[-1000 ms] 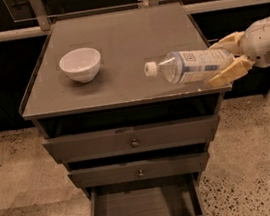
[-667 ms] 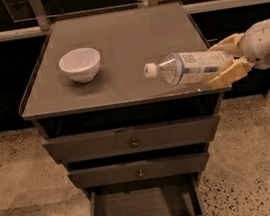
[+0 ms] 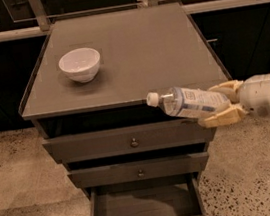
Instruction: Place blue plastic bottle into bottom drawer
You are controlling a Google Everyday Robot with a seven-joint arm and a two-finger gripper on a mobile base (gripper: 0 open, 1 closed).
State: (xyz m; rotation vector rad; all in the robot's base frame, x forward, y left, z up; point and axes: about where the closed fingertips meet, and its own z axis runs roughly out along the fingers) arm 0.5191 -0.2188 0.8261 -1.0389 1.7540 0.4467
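1. Your gripper (image 3: 219, 103), at the right edge of the frame, is clamped on the blue plastic bottle (image 3: 187, 102) — held sideways, cap pointing left.
2. The bottle hangs in the air at the front right edge of the cabinet top (image 3: 135, 39).
3. Below it you see the top drawer (image 3: 105, 144) and the middle drawer (image 3: 105, 176), both knobbed, then the bottom drawer (image 3: 145, 207), pulled open at lower centre.
4. A white bowl (image 3: 80, 64) sits upper left on the top — well apart.
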